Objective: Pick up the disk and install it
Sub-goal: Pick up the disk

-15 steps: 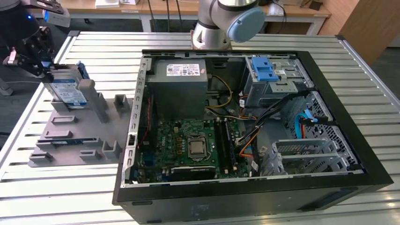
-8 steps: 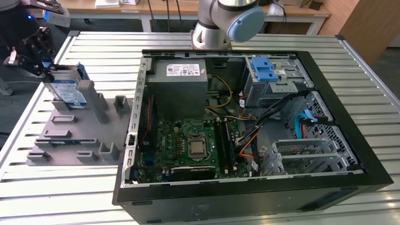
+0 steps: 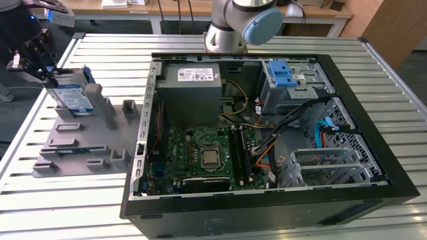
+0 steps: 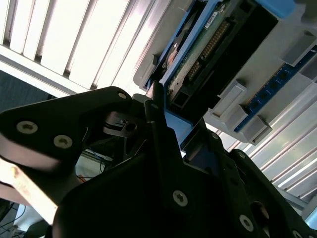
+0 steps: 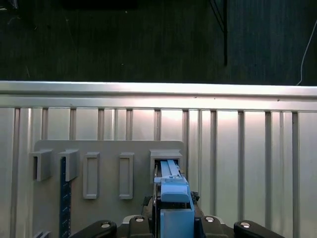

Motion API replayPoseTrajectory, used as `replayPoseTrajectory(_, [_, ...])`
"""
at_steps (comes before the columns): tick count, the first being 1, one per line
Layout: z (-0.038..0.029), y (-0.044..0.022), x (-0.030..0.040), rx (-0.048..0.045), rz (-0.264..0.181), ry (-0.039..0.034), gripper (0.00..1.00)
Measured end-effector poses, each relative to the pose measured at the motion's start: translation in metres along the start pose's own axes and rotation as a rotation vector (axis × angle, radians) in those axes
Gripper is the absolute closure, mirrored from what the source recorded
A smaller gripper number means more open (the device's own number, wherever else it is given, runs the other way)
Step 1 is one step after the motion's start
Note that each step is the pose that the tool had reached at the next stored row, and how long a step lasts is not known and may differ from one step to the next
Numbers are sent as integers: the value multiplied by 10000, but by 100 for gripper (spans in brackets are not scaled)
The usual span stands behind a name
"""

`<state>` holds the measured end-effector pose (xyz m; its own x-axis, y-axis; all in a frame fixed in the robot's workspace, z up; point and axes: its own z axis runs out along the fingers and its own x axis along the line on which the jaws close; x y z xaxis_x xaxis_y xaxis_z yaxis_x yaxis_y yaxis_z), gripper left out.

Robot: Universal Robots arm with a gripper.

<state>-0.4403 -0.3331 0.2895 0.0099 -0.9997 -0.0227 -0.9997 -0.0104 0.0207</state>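
Second wrist view showed the black fingers [image 4: 154, 114] pinching the blue-framed edge of the disk [image 4: 198, 54], whose connector end faced the camera. First wrist view showed the gripper [image 5: 174, 220] closed on that blue carrier, with the disk's far end seated in a slot of the grey fixture plate [image 5: 106, 146]. Exterior view showed the disk upright on the plate, on the slatted table [image 3: 80, 210], towards the exterior view's left of the open computer case [image 3: 267, 212].

Silver-grey arm [image 3: 223, 31], pale blue joint cap [image 3: 262, 25], black gripper [image 3: 37, 67] with silver screws [image 4: 180, 198]
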Motion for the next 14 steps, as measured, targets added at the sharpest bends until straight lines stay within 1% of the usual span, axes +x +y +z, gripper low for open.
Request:
replayPoseTrajectory(5, [0,0,0,-1,4,1,63])
replayPoseTrajectory(7, [0,0,0,1,89,13,63])
replayPoseTrajectory(14, [0,0,0,1,195,13,63])
